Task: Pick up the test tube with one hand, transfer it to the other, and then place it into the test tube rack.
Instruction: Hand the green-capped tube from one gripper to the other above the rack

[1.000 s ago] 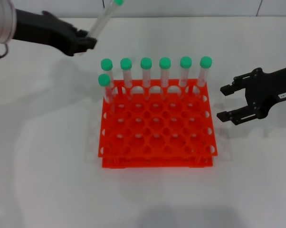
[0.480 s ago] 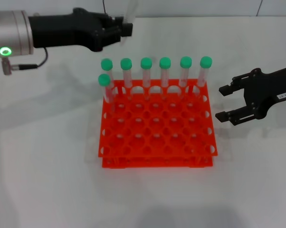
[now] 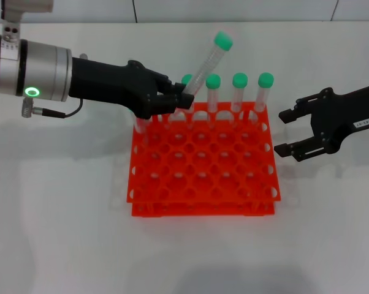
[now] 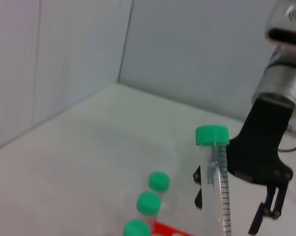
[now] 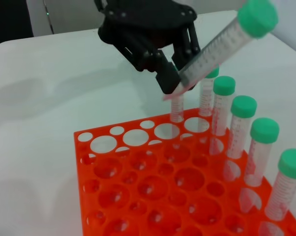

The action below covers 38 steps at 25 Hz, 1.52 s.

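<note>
My left gripper (image 3: 182,98) hangs over the back left of the orange test tube rack (image 3: 203,199), shut on the lower end of a clear test tube (image 3: 203,68). The tube tilts up and to the right, its green cap (image 3: 222,41) highest. In the right wrist view the same gripper (image 5: 170,81) clamps the tube (image 5: 214,48) just above the rack's (image 5: 138,169) back holes. The left wrist view shows the held tube (image 4: 218,189) close up. My right gripper (image 3: 282,132), with a white label, is open just right of the rack and holds nothing.
Several more green-capped tubes (image 3: 239,92) stand in the rack's back row; the left ones are hidden behind my left gripper. One more stands in the left end hole of the second row; the rack's other holes (image 3: 203,165) hold nothing. White tabletop (image 3: 62,233) surrounds the rack.
My left arm has swung from the back left, right and forward, to above the rack's back row, still holding the tube. The right gripper has barely moved.
</note>
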{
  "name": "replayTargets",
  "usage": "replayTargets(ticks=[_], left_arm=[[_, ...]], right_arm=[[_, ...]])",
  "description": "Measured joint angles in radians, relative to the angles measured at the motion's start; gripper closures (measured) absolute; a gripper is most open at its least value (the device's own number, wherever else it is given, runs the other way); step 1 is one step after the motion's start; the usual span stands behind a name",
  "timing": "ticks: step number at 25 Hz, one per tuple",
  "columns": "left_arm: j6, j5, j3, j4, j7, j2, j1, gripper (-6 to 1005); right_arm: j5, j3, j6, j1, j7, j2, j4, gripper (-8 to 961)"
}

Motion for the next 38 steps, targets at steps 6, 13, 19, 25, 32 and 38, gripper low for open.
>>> replayTargets(ticks=[6,13,19,25,32,38], left_arm=[[-0.02,0.032,0.0,-0.004,0.009,0.003,-0.013,805],[-0.056,0.066,0.0,-0.003,0.038,-0.005,-0.021,805],[-0.061,0.068,0.0,-0.004,0.093,-0.025,-0.02,804],[-0.061,0.051,-0.011,0.003,0.143,-0.042,-0.011,804],[-0.058,0.033,-0.012,-0.001,0.174,-0.043,0.0,804],[-0.059,0.032,-0.01,-0.003,0.183,-0.052,0.014,803]], right_arm=[[0.018,-0.019,0.028,0.0,-0.001,0.0,0.016,248],[0.023,-0.019,0.029,-0.002,-0.001,-0.003,0.029,248],[0.023,-0.014,0.029,-0.006,-0.001,-0.005,0.03,249],[0.022,-0.01,0.029,-0.008,-0.001,-0.007,0.03,249],[0.044,0.022,0.029,-0.01,0.009,-0.006,0.033,250],[0.13,0.133,0.02,-0.011,0.025,-0.009,0.081,250]])
